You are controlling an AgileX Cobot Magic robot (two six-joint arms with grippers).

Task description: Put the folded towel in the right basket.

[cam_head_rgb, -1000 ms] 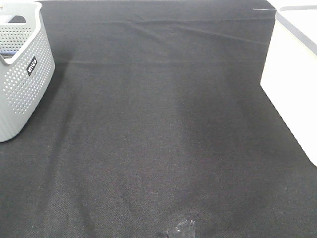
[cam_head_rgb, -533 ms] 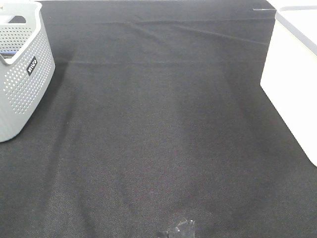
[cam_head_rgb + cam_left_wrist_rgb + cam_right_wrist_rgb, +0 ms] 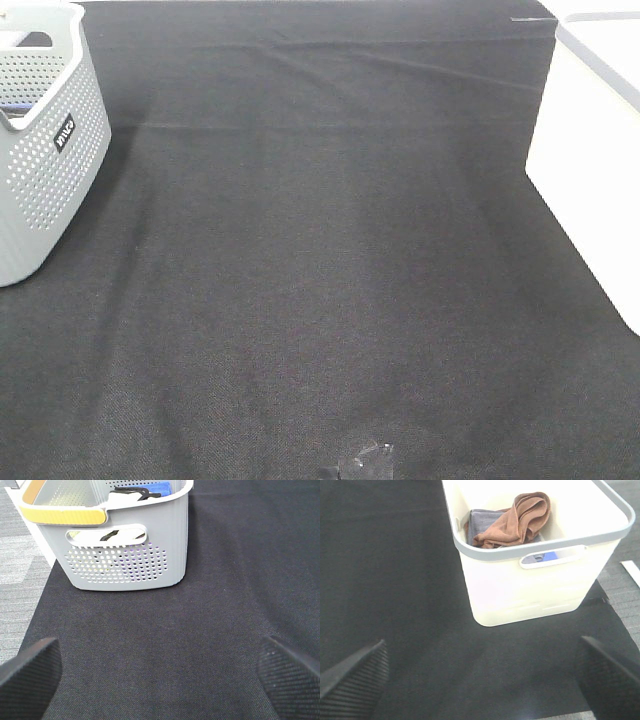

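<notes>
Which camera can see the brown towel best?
The right wrist view. It looks down into the white basket, where the brown towel lies crumpled on a gray cloth. The high view shows only that basket's outside; the left wrist view misses it.

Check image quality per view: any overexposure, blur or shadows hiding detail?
Exterior high: the white plastic basket at the right edge is blown out, its wall nearly featureless; the black cloth table cover is dim but its weave is readable. Left wrist: the grey perforated basket is sharp, the near fingertips soft. Right wrist: evenly lit, the brown towel clear inside the basket.
</notes>
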